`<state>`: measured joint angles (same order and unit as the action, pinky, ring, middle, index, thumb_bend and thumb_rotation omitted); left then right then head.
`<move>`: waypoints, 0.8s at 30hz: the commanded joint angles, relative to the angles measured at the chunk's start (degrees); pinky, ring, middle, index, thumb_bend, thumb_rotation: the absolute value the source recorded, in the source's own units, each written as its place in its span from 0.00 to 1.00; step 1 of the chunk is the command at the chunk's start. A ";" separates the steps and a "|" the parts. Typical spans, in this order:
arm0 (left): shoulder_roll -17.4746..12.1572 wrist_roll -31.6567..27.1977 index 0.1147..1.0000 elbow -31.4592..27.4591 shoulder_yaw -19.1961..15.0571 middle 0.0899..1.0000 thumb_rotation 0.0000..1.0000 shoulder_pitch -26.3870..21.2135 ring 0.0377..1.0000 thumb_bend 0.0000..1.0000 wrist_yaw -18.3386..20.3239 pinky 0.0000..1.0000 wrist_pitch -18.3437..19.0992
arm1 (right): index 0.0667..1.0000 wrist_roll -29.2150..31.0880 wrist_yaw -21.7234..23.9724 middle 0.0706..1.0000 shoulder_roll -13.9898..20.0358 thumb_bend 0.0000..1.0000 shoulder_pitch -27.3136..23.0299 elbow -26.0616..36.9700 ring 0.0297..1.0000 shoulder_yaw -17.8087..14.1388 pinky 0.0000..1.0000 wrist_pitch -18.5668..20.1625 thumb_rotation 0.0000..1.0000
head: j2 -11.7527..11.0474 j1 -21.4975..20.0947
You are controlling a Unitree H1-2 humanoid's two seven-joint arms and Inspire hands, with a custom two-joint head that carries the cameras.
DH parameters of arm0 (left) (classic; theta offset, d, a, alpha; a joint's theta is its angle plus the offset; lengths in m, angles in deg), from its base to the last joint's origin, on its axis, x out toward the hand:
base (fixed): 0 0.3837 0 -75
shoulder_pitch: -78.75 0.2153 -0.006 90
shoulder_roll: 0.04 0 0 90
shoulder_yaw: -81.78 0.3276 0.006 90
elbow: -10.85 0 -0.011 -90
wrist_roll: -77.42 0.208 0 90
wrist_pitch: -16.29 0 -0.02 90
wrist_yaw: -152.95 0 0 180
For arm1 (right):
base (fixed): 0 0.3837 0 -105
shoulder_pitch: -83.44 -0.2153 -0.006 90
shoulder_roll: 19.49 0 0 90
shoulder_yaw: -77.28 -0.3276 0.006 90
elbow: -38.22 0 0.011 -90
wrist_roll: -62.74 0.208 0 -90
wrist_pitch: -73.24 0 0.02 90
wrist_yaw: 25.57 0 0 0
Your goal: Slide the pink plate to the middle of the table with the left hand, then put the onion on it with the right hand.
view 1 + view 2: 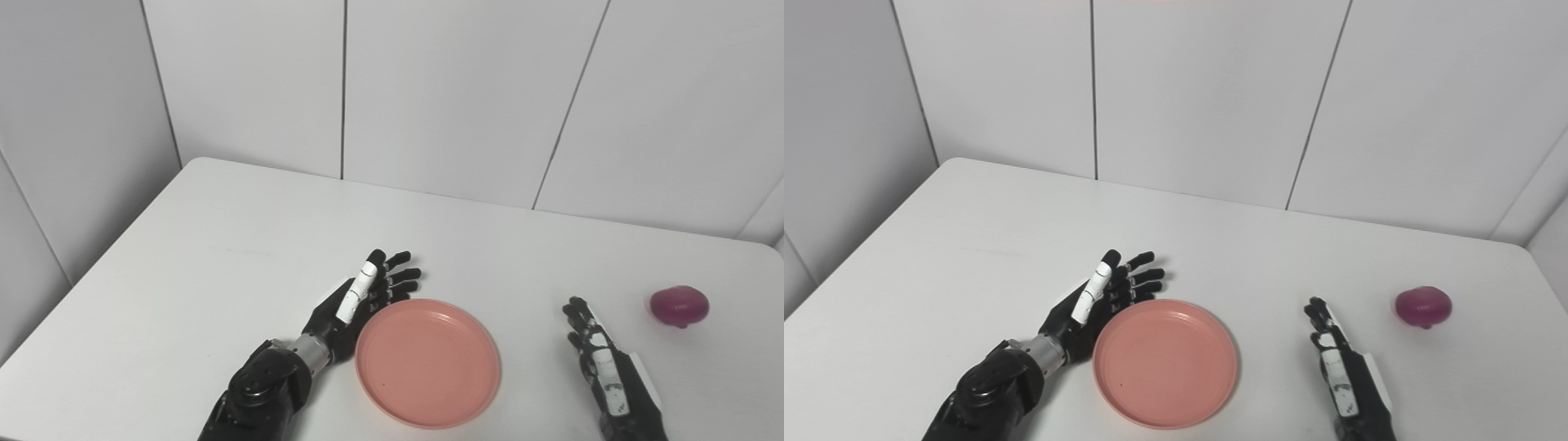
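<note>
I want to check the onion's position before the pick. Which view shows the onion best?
The left eye view: the onion looks slightly larger there and sits clear of the right hand. The right eye view shows the same onion whole, only a little smaller, so the difference is slight.

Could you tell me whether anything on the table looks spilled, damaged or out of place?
Nothing stands out: the pink plate lies flat and empty, and the onion sits whole on the table to its right.
</note>
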<state>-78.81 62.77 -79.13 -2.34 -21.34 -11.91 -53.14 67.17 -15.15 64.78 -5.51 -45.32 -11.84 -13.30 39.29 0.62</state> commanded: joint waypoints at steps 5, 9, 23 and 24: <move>-2.31 -2.16 0.92 -0.98 -1.22 0.89 0.97 -0.46 0.90 0.76 2.48 0.96 1.55 | 0.93 -1.43 -1.55 0.92 -1.98 0.94 -1.25 3.55 0.98 0.74 1.00 2.01 1.00 | 0.67 -4.39; -3.48 -2.84 0.91 -0.30 -2.73 0.88 0.96 -0.34 0.91 0.77 3.11 0.98 -0.58 | 0.93 -2.67 -2.20 0.92 -3.05 0.97 -1.41 4.28 0.99 1.66 1.00 3.25 1.00 | 0.99 -8.18; -9.52 3.82 0.90 11.06 -2.63 0.86 0.94 -1.08 0.89 0.78 8.37 0.95 -22.61 | 0.94 -5.37 -3.49 0.94 -5.86 0.93 -2.26 3.66 1.00 3.62 1.00 3.95 1.00 | 0.27 -16.05; -9.80 4.58 0.90 12.03 -2.41 0.85 0.94 -1.29 0.88 0.78 8.51 0.95 -24.36 | 0.94 -5.46 -3.53 0.94 -5.91 0.94 -2.27 3.54 1.00 3.60 1.00 3.83 1.00 | 0.27 -16.05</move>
<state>-86.86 65.16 -69.05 -4.80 -21.08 -3.33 -74.65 61.82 -18.03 59.38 -5.78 -43.08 -8.32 -9.11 39.55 -15.46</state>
